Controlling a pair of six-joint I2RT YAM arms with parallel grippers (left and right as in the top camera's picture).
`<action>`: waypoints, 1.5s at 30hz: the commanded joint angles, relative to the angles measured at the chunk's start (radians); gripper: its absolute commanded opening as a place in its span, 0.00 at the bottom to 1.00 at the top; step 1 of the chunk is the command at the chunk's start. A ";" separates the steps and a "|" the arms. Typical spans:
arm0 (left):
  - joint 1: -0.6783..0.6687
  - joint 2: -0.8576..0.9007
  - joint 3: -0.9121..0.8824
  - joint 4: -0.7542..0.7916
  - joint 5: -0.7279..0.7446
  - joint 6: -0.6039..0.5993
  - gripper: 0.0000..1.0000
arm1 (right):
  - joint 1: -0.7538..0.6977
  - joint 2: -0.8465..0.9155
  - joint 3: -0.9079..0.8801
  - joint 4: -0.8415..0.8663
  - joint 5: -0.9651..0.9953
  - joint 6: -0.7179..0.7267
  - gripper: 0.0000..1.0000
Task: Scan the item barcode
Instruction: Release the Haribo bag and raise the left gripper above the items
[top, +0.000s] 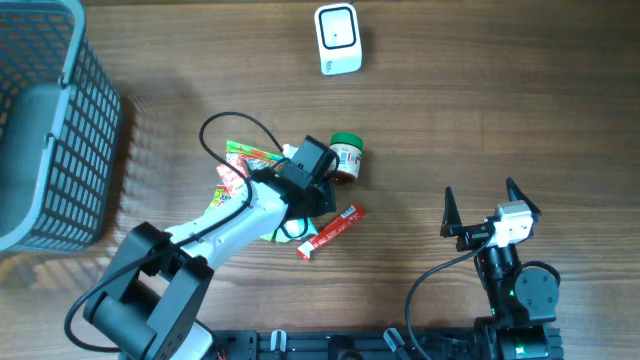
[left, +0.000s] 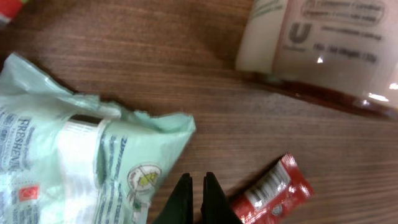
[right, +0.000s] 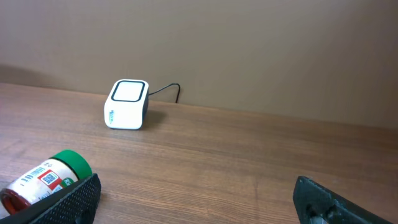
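— What is hidden or cut off?

— The left arm (top: 235, 222) lies across a pale green pouch (left: 74, 168), so from overhead only its edges show. A red and green printed strip (top: 252, 152) pokes out beyond the arm; I cannot tell whether it is a second packet or the same pouch. The jar (top: 347, 158) is blurred and cut off by the frame in the left wrist view, and half behind a finger in the right wrist view. The basket (top: 40, 130) runs off the left edge.

— And the count?

— One scanner (top: 338, 38), white, at the far side of the surface (top: 520, 90), its cable (right: 165, 92) trailing behind. One green-lidded jar on its side, one red stick packet (top: 330, 232), one basket, and one pouch for certain.

— Where are the items to scan?

— All in the middle of the surface, well apart from the scanner, none lifted.

— The fingers?

— The left fingers (left: 186, 202) are pressed together on nothing, between the pouch corner and the red stick packet. The right fingers (top: 449, 212) are spread wide apart and empty, near the front right.
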 joint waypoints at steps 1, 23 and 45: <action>0.006 -0.029 0.101 -0.098 -0.011 0.035 0.04 | -0.003 -0.004 -0.001 0.003 0.012 -0.001 1.00; 0.008 0.077 0.093 -0.343 -0.009 0.022 0.04 | -0.003 -0.004 -0.001 0.003 0.012 -0.001 1.00; 0.169 0.014 0.216 -0.353 -0.011 0.084 0.04 | -0.003 -0.004 -0.001 0.003 0.012 -0.001 1.00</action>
